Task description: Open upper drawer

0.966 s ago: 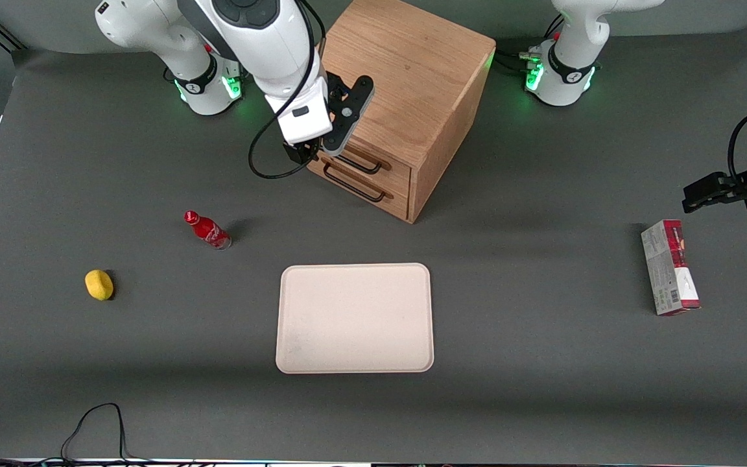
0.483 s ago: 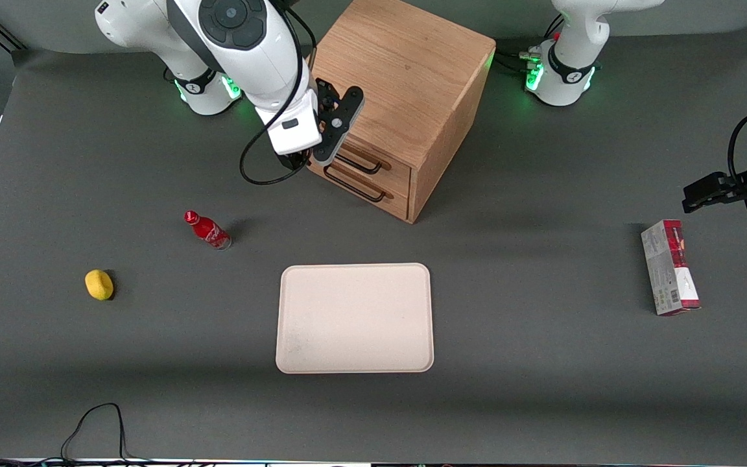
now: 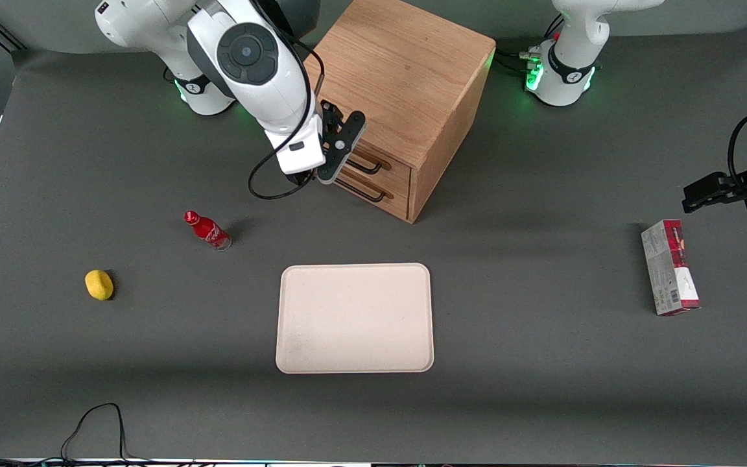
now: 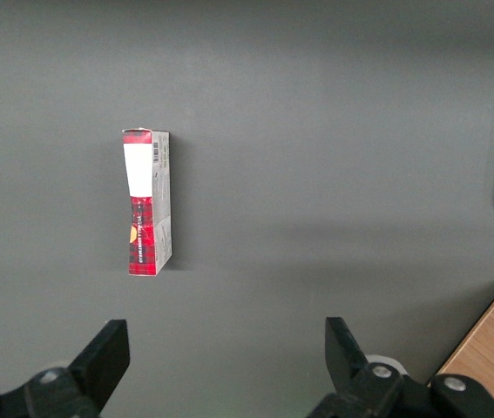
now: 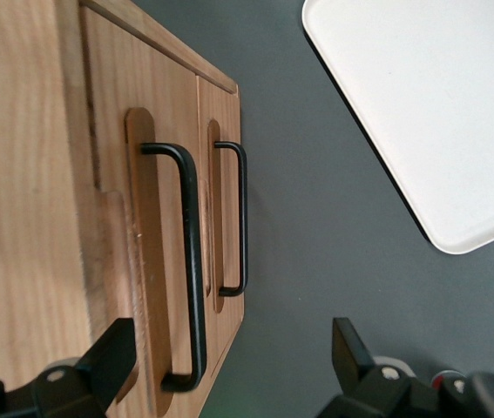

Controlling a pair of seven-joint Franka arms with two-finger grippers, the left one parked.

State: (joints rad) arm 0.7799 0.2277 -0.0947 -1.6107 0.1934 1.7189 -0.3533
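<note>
The light oak cabinet (image 3: 406, 71) stands at the back of the table with both drawers pushed in. The upper drawer (image 3: 380, 159) has a wood front (image 5: 155, 235) and a long dark bar handle (image 5: 192, 261). The lower drawer's handle (image 5: 243, 218) runs parallel beside it. My gripper (image 3: 312, 175) hangs in front of the drawer fronts at the end toward the working arm. It is open (image 5: 229, 357), with one finger (image 5: 107, 357) over the upper drawer front next to the handle's end and the other finger (image 5: 348, 348) over the table. Nothing is between the fingers.
A cream tray (image 3: 354, 318) lies on the grey table nearer the front camera than the cabinet. A red bottle (image 3: 208, 230) and a yellow fruit (image 3: 99, 285) sit toward the working arm's end. A red and white box (image 3: 668, 267) lies toward the parked arm's end.
My gripper has come nearer the front camera and lower along the drawer fronts. Both drawers stay shut and nothing was taken hold of.
</note>
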